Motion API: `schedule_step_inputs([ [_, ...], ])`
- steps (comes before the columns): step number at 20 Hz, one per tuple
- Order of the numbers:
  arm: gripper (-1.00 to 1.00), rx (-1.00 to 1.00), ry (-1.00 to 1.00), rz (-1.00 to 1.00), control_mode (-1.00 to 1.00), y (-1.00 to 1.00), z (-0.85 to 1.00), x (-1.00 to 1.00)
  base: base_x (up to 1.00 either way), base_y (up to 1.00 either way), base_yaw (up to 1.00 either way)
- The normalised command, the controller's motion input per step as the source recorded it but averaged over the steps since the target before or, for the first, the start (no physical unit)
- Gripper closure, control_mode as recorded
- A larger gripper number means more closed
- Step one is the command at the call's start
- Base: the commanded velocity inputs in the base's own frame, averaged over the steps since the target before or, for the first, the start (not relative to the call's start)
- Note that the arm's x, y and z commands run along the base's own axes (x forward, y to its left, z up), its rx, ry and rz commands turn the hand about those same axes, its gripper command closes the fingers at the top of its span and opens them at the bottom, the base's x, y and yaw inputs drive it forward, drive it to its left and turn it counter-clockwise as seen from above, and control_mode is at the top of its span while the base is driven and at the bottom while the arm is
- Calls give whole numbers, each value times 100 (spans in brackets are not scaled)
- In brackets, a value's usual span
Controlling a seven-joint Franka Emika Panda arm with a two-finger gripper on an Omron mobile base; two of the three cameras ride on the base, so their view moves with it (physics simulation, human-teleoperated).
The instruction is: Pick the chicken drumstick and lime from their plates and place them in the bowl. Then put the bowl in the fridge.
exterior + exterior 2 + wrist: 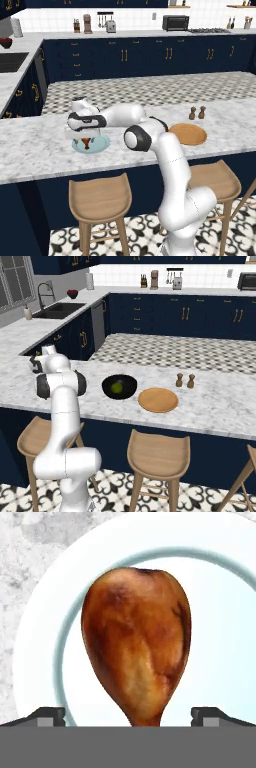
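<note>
Marble worktop (pixel 40 145) carries the light-blue plate (pixel 92 146), where the chicken drumstick (pixel 136 643) lies between wide-open jaws. Lime (pixel 117 387) sits in the black bowl (pixel 119 386), beside the wooden plate (pixel 158 399).

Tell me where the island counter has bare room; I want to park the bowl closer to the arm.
Bare marble lies between the light-blue plate and the black bowl, and right of the shakers. It is crowded where bowl, wooden plate and shakers cluster. The claw hangs over the drumstick.
</note>
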Motion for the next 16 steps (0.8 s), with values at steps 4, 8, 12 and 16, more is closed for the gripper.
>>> schedule_step_inputs([
  [4,-100,0,10,0,-100,0,-31,0,0,0,0],
  [8,-100,0,9,0,-100,-5,-36,10,0,0,0],
  [12,-100,0,5,0,-100,0,-37,15,0,0,0],
  [16,100,-1,5,-1,-100,-6,-48,-4,0,0,0],
])
